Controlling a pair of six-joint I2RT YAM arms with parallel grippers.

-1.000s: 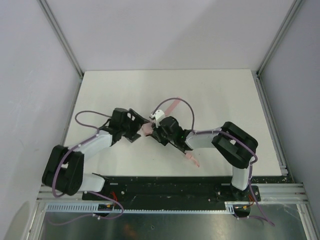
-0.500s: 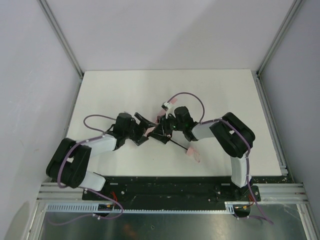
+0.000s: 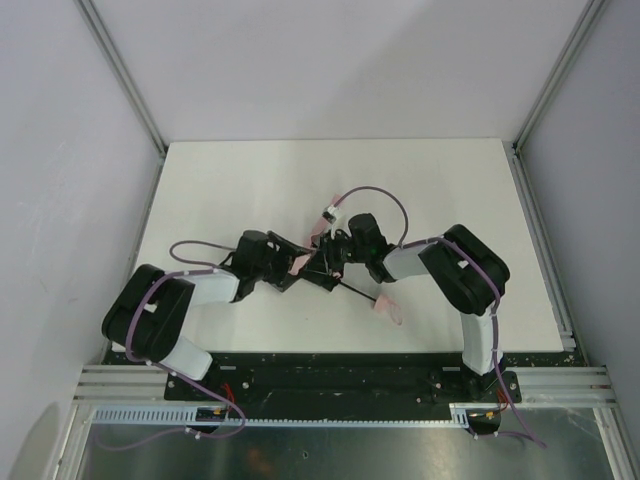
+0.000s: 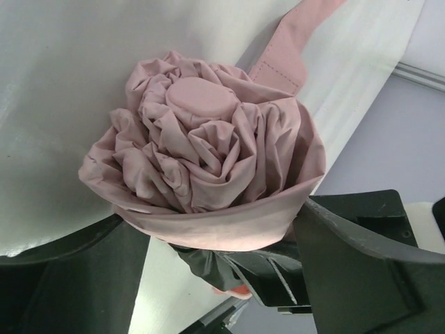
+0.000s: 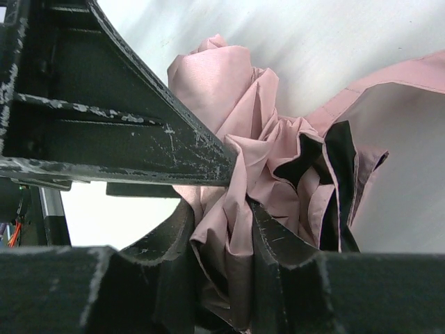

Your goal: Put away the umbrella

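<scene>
The umbrella (image 3: pixel 302 260) lies mid-table, its pale pink fabric bunched between my two grippers. Its thin black shaft (image 3: pixel 355 290) runs down-right to the small pink handle (image 3: pixel 383 302). In the left wrist view the crumpled canopy (image 4: pixel 201 153) faces the camera end-on, and a pink strap (image 4: pixel 292 49) trails up to the right. My left gripper (image 3: pixel 287 265) (image 4: pixel 212 223) stands wide open with the bundle between its fingers (image 4: pixel 361 264). My right gripper (image 3: pixel 322 262) (image 5: pixel 219 229) is shut on a fold of the pink fabric (image 5: pixel 229 174).
The white table (image 3: pixel 450 190) is walled by grey panels with metal posts at its corners. The two grippers nearly touch: the left one's black finger (image 5: pixel 104 104) fills the top left of the right wrist view. Purple cables (image 3: pixel 375 195) loop over both arms.
The left gripper has moved right, onto the fabric bundle, and its jaws have narrowed a little. The right wrist has turned almost in place, keeping its hold on the fabric.
</scene>
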